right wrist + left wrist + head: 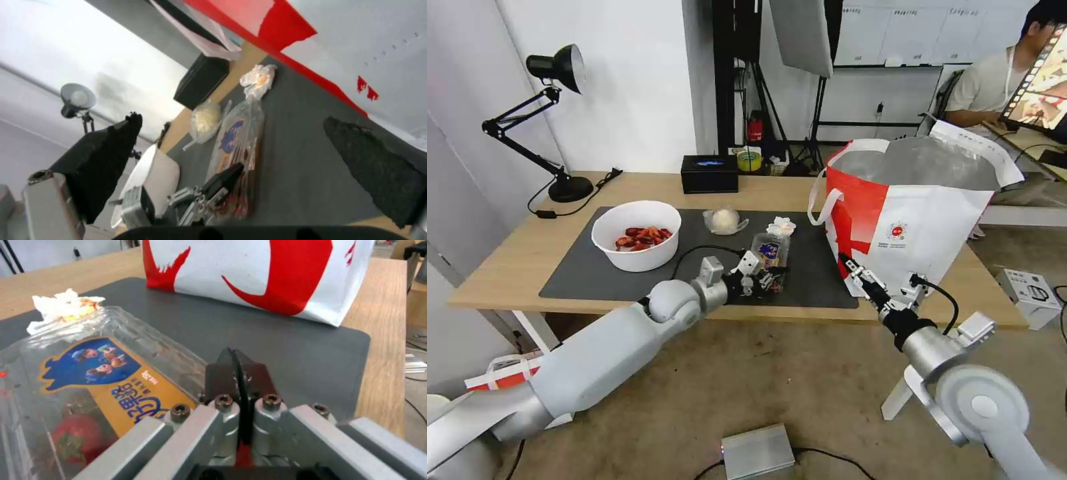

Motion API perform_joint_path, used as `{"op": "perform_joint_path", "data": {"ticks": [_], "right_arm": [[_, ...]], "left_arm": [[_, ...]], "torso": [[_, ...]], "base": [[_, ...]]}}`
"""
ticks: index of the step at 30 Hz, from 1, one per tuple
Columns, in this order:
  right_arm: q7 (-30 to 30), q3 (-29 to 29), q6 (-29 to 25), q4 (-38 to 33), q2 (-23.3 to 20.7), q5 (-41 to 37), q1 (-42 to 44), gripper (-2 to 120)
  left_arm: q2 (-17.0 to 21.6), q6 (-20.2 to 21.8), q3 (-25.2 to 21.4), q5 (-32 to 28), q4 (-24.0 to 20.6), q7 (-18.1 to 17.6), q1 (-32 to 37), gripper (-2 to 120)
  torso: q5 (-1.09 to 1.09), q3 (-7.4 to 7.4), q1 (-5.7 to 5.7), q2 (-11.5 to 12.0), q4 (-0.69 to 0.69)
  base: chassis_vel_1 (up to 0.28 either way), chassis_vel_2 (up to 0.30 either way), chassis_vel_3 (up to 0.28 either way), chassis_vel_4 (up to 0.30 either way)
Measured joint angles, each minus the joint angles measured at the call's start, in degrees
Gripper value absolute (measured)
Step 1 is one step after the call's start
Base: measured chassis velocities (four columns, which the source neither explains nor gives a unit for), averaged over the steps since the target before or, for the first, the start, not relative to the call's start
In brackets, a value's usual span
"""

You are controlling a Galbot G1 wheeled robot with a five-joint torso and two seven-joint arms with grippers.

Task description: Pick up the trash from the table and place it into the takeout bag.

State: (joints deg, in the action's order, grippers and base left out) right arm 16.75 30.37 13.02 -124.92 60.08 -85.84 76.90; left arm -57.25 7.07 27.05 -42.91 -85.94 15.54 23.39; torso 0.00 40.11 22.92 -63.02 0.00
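Note:
The clear clamshell box lies on the table's dark mat. My left gripper sits at the box's near end, shut; nothing shows between its fingers. A crumpled tissue lies just behind the box, a clear plastic wad to its left, and the white bowl of red shells further left. The takeout bag stands open on the right. My right gripper is open at the bag's near lower corner; its fingers are spread wide.
A black tissue box sits at the table's back edge, and a tape roll is in the background beyond it. A black desk lamp stands at the back left. On the floor lie a grey box and a white device.

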Motion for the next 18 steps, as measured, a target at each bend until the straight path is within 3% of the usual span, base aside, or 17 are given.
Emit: {"op": "perform_joint_path", "data": {"ticks": [18], "right_arm": [[0.1,-0.8,0.1,0.7,0.0,0.2,-0.6,100]], "left_arm": [[0.2,-1.4,-2.6,-2.1,0.8,-4.7,-0.2,0]], "torso": [[0.00,0.00,0.00,0.0,0.00]], "base": [[0.000,0.000,0.000,0.000]]}}
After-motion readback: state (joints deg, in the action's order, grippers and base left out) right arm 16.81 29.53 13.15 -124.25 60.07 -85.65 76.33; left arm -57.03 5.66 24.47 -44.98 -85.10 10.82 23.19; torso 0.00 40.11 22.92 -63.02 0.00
